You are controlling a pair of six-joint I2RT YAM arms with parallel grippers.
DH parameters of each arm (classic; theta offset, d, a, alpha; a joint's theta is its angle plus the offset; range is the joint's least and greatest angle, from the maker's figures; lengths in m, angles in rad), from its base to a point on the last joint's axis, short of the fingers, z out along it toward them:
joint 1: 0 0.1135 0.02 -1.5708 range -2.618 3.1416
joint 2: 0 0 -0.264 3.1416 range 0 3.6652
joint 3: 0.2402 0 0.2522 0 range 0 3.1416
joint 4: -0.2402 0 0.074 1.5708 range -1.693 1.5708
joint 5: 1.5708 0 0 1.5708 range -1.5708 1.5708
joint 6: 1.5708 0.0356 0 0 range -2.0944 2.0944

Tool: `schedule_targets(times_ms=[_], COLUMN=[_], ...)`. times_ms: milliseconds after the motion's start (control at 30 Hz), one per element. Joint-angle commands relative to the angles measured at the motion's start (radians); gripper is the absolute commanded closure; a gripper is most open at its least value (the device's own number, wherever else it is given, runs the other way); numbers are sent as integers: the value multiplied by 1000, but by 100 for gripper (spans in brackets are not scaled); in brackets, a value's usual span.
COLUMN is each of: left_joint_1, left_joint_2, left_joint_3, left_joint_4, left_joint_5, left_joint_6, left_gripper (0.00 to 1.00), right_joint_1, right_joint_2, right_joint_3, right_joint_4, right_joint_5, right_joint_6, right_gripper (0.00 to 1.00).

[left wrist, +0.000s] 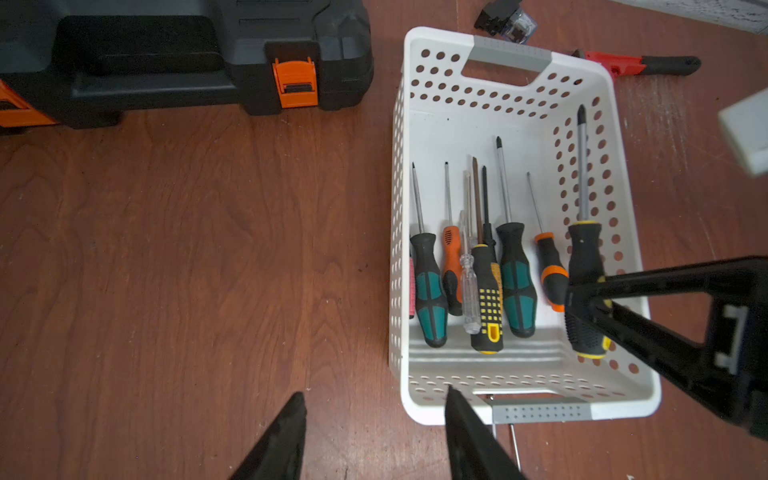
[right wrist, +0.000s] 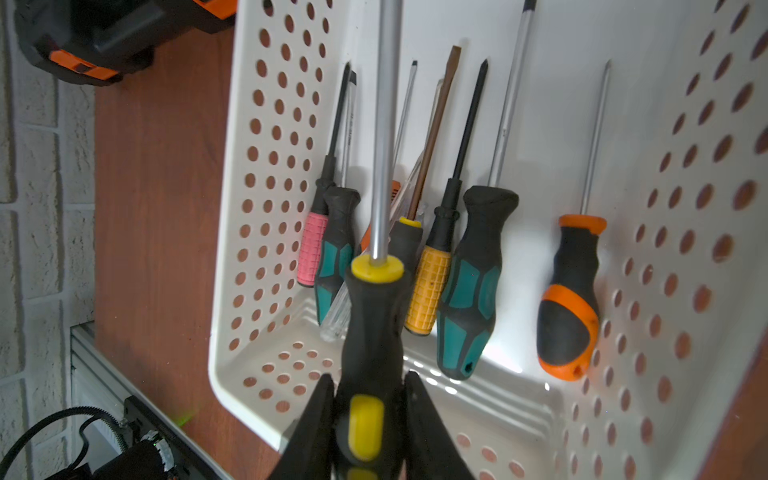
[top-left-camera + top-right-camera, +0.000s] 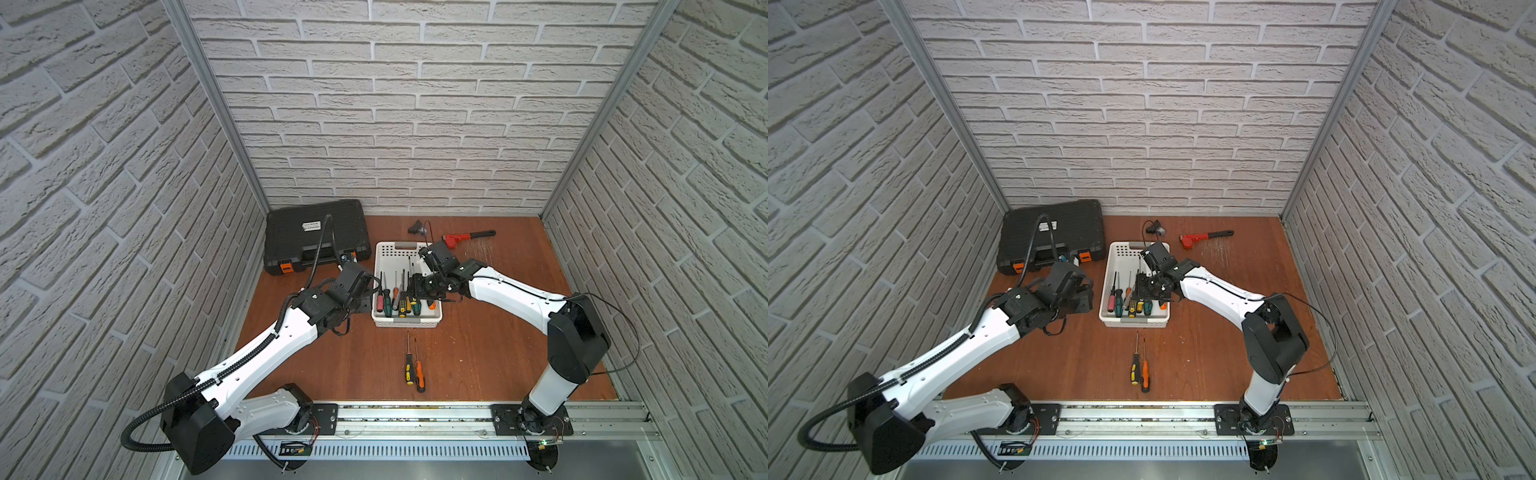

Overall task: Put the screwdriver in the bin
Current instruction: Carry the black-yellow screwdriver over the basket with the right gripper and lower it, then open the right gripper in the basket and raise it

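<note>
The white perforated bin (image 3: 405, 323) (image 3: 1133, 324) (image 1: 415, 41) (image 2: 232, 249) stands mid-table with several screwdrivers (image 1: 486, 291) lying in it. My right gripper (image 2: 370, 376) (image 1: 582, 296) (image 3: 415, 291) hangs over the bin's right side, shut on the handle of a black-and-yellow screwdriver (image 2: 374, 316) (image 1: 584, 253). Its shaft points toward the bin's far end. My left gripper (image 1: 374, 392) (image 3: 365, 302) is open and empty, well above the table beside the bin's left wall. Two more screwdrivers, a yellow-black one (image 3: 409, 368) (image 3: 1134, 368) and an orange one (image 3: 419, 374) (image 3: 1145, 374), lie in front of the bin.
A black tool case (image 3: 316, 237) (image 1: 187, 62) with orange latches sits at the back left. A red pipe wrench (image 3: 457, 239) (image 1: 623, 64) and a small black part (image 3: 417, 227) lie behind the bin. Brick-pattern walls enclose three sides.
</note>
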State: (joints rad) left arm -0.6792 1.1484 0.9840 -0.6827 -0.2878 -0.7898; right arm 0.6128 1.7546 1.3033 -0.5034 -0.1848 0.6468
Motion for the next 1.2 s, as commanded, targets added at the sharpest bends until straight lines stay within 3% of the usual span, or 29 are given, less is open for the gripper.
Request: schedule_targets(times_ms=[0,467,833,1167], left_joint_1=[20,95,104,108], left_joint_2=[-3,-65,-58,-73], left_joint_3=[-14,-102,-113,-124], left_joint_4=[5,39,46,48], left_joint_5=[-17,27,46,45], left_joint_6=[-4,-14,-14,-17], left_gripper=[45,46,45,46], right_joint_1=[-7,-5,-6,-5], right_joint_2=[12,63,106,122], right_joint_3=[33,-19,-1,3], right_joint_4=[60,24,-3,-10], right_joint_5=[-26,-39,-21,-19], right_joint_6=[4,30,30,24], right_gripper=[94,93,91,80])
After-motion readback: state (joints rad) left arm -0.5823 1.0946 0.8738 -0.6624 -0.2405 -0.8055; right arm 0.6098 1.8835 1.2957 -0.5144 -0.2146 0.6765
